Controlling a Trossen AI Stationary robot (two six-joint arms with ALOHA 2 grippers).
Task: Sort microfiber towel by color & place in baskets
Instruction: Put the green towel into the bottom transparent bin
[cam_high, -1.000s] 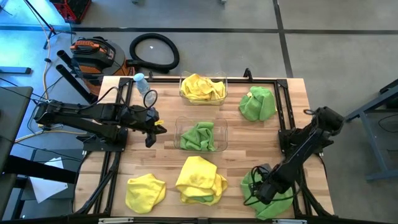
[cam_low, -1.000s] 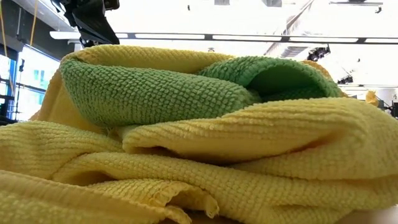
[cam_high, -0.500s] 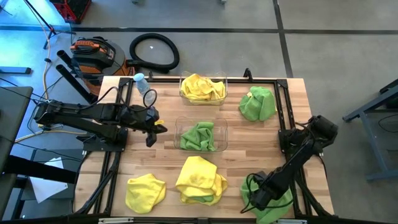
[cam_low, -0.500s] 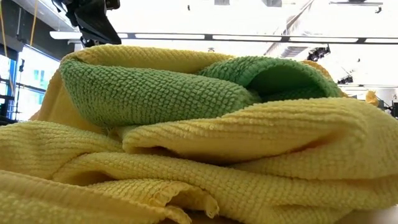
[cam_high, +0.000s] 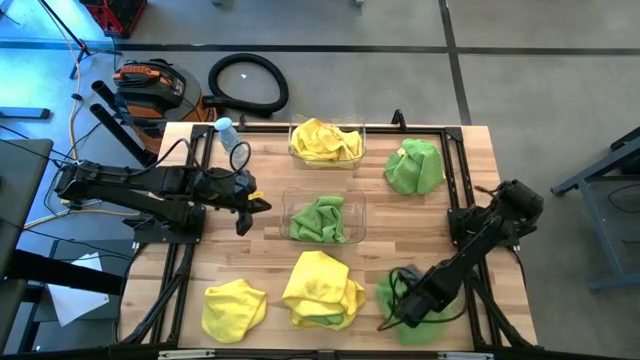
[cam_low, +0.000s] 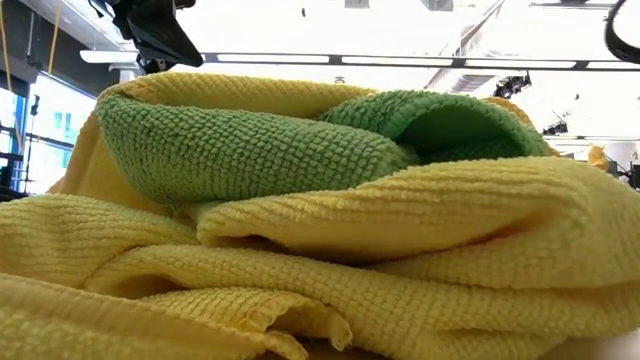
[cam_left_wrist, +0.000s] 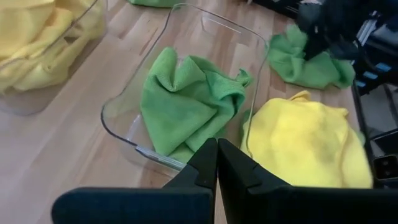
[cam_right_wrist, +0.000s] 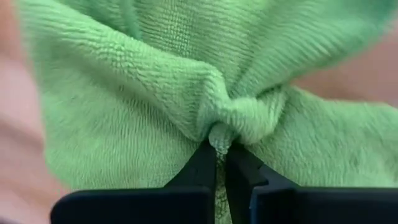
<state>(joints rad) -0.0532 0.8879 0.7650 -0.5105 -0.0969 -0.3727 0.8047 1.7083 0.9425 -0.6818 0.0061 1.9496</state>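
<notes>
Right gripper (cam_right_wrist: 219, 149) pinches a fold of a green towel (cam_high: 420, 305) at the table's (cam_high: 260, 260) near right corner — fingers clamped tight on the cloth. Left gripper (cam_left_wrist: 217, 163), fully closed and empty, hovers beside the middle basket (cam_high: 323, 217) — a green cloth lies inside.

- two baskets sit mid-table, one basket (cam_high: 326, 142) at the far edge, the other basket (cam_high: 323, 217) right in front of it
- each has a towel inside
- loose towel (cam_high: 415, 166) right of the far basket
- three more along the near edge, the middle pile (cam_high: 322, 290) in front of the near basket
- bottle (cam_high: 226, 131) far left
</notes>
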